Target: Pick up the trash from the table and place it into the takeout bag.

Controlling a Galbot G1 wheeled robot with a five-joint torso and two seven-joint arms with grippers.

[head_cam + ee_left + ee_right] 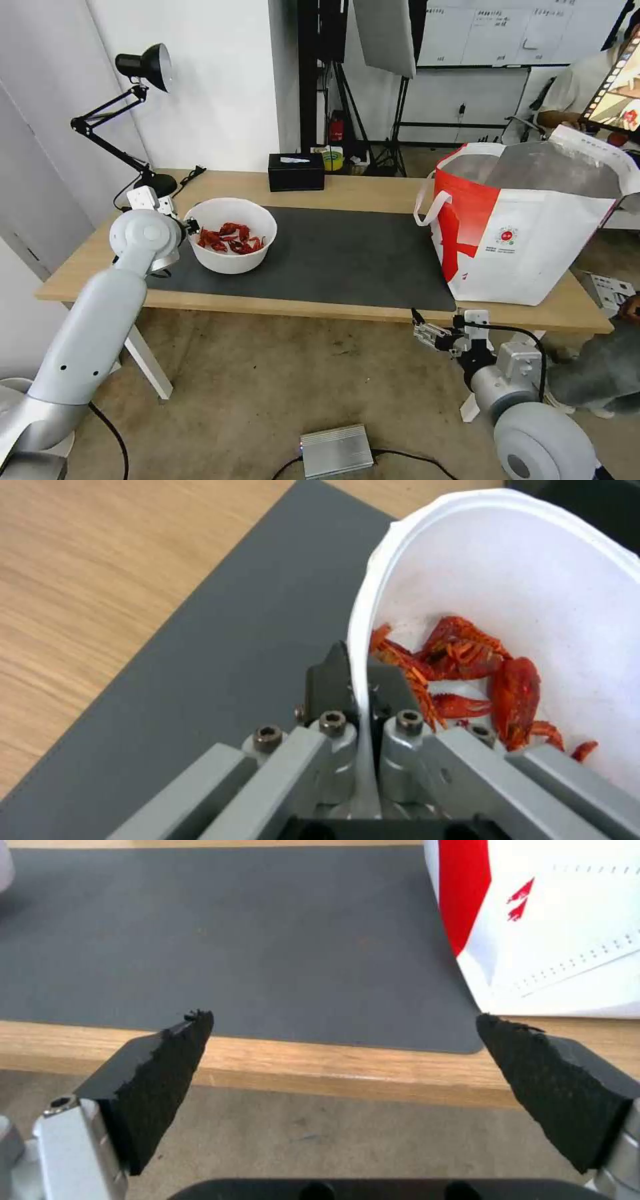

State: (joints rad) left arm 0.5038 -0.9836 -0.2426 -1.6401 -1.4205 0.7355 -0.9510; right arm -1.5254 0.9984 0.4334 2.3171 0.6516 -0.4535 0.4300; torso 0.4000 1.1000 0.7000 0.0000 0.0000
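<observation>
A white round bowl (231,235) of red crayfish shells (230,239) sits on the left part of the dark grey mat (347,257) on the light-wood table (373,190). My left gripper (192,225) is at the bowl's left rim; the left wrist view shows it (359,672) shut on the rim of the bowl (533,580), one finger inside and one outside, beside the shells (467,680). The white-and-red takeout bag (527,220) stands open at the table's right end. My right gripper (420,327) hangs open above the table's front edge, its pads (167,1075) wide apart.
A black desk lamp (133,100) stands at the table's back left corner and a black tissue box (296,171) at the back middle. A metal box (337,450) with cables lies on the floor. A person stands behind the bag at the far right.
</observation>
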